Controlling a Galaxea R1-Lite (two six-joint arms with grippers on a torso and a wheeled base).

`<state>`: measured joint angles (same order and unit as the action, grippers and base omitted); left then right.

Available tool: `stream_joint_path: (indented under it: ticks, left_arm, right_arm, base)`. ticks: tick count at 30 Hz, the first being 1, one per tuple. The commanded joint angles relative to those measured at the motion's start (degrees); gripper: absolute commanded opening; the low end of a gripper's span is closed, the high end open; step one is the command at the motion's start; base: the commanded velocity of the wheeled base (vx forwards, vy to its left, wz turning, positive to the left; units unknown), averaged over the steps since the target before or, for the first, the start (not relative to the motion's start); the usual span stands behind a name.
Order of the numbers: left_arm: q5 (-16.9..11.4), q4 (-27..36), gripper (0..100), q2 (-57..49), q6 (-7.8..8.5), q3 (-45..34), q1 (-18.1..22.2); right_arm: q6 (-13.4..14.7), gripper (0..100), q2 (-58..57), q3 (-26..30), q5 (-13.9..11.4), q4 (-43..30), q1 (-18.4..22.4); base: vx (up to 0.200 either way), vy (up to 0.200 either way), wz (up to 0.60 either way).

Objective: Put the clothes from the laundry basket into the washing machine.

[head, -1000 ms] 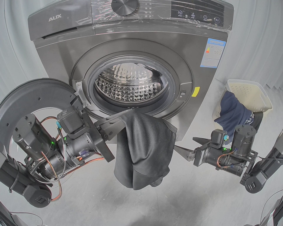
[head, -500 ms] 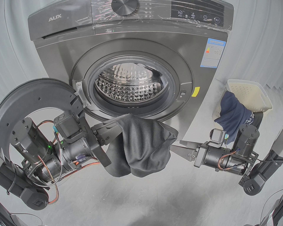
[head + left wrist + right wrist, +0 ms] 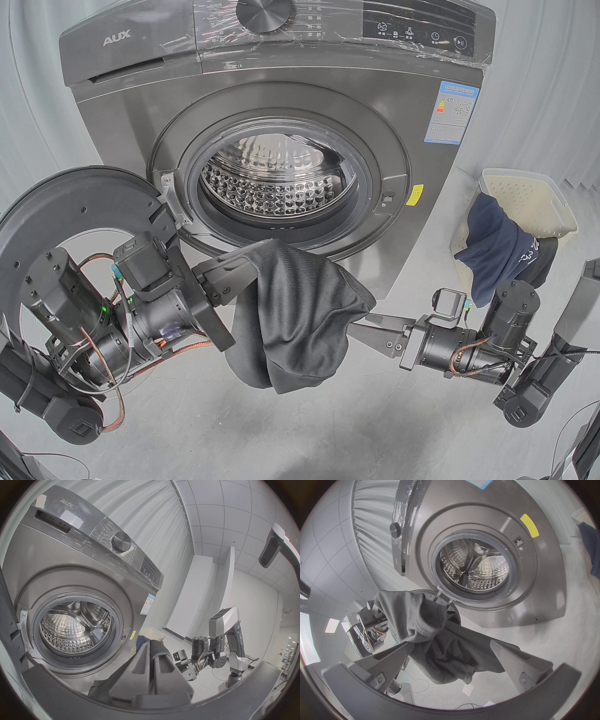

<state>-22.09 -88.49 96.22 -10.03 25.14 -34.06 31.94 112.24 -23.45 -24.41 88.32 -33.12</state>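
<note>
The dark garment [image 3: 300,312], which hung long and straight from the left gripper [image 3: 240,272] a second ago, bunched up short and wide half a second ago. It has now dropped partway again, with a fold bulging below the left gripper. The left gripper has hardly moved, still clamped on the cloth. The right gripper [image 3: 365,328] has slid left and lower in the head view, closing in on the garment's right edge.
</note>
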Motion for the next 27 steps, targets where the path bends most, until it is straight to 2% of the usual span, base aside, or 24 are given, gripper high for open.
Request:
stream_joint_path:
  ticks: [1,10,20,27]
  left_arm:
    - [0.03,-0.01,0,0.46,0.01,0.18,0.05]
    - [0.03,-0.01,0,0.37,-0.07,0.18,0.13]
    - [0.12,-0.01,0,0.28,-0.07,-0.09,0.22]
    - [0.29,-0.01,0,0.11,0.01,-0.18,0.13]
  right_arm:
    - [0.14,100,1.58,1.04,-0.03,0.19,1.04]
    - [1.2,100,0.61,1.31,-0.56,0.27,0.87]
    - [1.2,100,-3.52,4.91,-0.73,0.27,1.83]
    - [1.28,100,-5.1,3.33,-0.73,0.27,0.95]
  base:
    - [0.0,0.0,0.0]
    - [0.0,0.0,0.0]
    - [0.0,0.0,0.0]
    - [0.0,0.0,0.0]
